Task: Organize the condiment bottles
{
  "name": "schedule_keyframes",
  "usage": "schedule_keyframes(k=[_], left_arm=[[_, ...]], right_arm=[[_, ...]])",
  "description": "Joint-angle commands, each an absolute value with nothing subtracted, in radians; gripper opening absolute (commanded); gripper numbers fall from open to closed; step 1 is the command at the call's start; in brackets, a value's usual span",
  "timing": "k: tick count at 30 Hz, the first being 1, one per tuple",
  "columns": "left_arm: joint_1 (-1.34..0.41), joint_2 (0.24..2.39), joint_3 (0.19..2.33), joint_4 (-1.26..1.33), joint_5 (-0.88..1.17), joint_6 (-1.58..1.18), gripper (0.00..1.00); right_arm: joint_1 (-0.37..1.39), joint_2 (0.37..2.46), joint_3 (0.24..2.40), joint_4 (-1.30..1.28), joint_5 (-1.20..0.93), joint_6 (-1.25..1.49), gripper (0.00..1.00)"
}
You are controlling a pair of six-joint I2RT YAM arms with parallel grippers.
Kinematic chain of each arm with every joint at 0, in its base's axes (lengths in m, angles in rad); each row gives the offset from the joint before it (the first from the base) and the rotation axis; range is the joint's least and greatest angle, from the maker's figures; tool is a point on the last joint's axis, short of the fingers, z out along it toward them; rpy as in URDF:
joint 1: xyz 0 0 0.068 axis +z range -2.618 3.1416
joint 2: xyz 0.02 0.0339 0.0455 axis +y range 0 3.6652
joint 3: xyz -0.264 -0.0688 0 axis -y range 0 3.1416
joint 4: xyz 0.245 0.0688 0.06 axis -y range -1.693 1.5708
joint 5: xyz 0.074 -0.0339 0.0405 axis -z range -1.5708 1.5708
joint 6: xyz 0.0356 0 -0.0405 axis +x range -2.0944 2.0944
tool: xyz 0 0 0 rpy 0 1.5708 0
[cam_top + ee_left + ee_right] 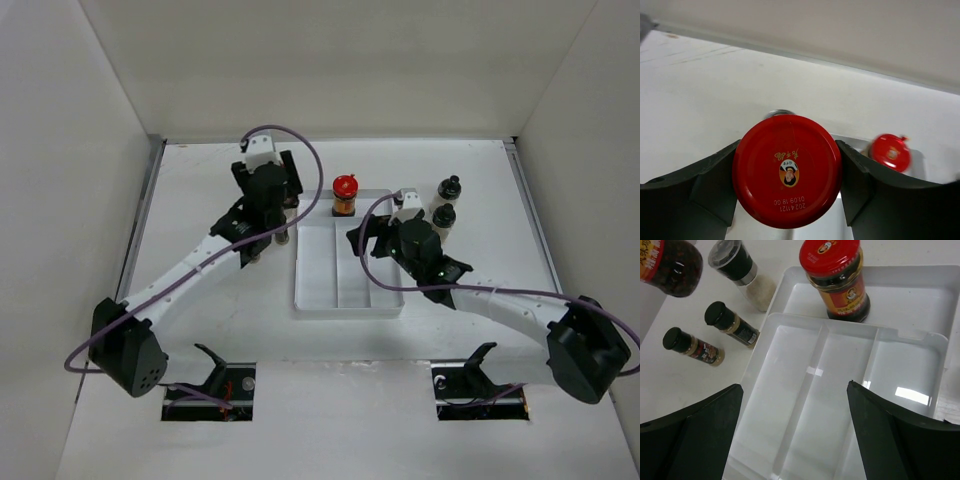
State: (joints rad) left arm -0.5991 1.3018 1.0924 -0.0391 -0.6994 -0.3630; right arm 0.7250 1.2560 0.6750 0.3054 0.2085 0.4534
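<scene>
My left gripper (272,195) stands left of the white tray (300,290), shut on a red-capped jar; the left wrist view shows its red cap (787,170) clamped between both fingers. A second red-capped jar (344,195) with brown contents stands upright in the tray's far compartment, also seen in the right wrist view (837,280). My right gripper (794,385) is open and empty above the tray's long compartments. Two black-capped pale bottles (447,203) stand right of the tray. A black-capped pale grinder (742,275) and two slim black-capped bottles (732,323) stand left of it.
The tray has a wide far compartment and long near compartments; its rim shows in the right wrist view (840,326). A grey lid (780,113) peeks out behind the held jar. White walls enclose the table at back and sides.
</scene>
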Motion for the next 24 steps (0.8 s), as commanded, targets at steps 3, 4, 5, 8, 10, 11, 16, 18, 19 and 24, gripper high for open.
schedule_keyframes(k=[3,4,5,8,10,11,16,18,19,24], left_arm=[[-0.689,1.431,1.219,0.132,-0.635,-0.371,0.31],[-0.694,1.457,1.229,0.152,-0.624,-0.368,0.31],[-0.696,1.483,1.236,0.175,-0.617,-0.364,0.31],[-0.691,1.555,1.261,0.219,-0.598,-0.351,0.31],[-0.685,1.6,1.278,0.236,-0.589,-0.344,0.31],[-0.682,1.62,1.284,0.245,-0.586,-0.339,0.31],[-0.663,1.686,1.287,0.296,-0.58,-0.322,0.31],[-0.66,1.697,1.293,0.308,-0.577,-0.321,0.31],[-0.659,1.698,1.296,0.311,-0.577,-0.318,0.31],[-0.634,1.707,1.31,0.333,-0.578,-0.295,0.31]], right_arm=[[0.676,1.155,0.632,0.402,0.232,0.503,0.78],[0.667,1.141,0.624,0.408,0.232,0.512,0.68],[0.657,1.132,0.615,0.413,0.232,0.518,0.56],[0.636,1.112,0.603,0.416,0.229,0.534,0.4],[0.631,1.112,0.601,0.416,0.227,0.535,0.41],[0.631,1.112,0.601,0.416,0.227,0.535,0.42],[0.631,1.126,0.603,0.416,0.221,0.535,0.47],[0.631,1.138,0.607,0.416,0.218,0.532,0.48],[0.633,1.144,0.61,0.416,0.216,0.531,0.48],[0.636,1.16,0.617,0.416,0.215,0.528,0.49]])
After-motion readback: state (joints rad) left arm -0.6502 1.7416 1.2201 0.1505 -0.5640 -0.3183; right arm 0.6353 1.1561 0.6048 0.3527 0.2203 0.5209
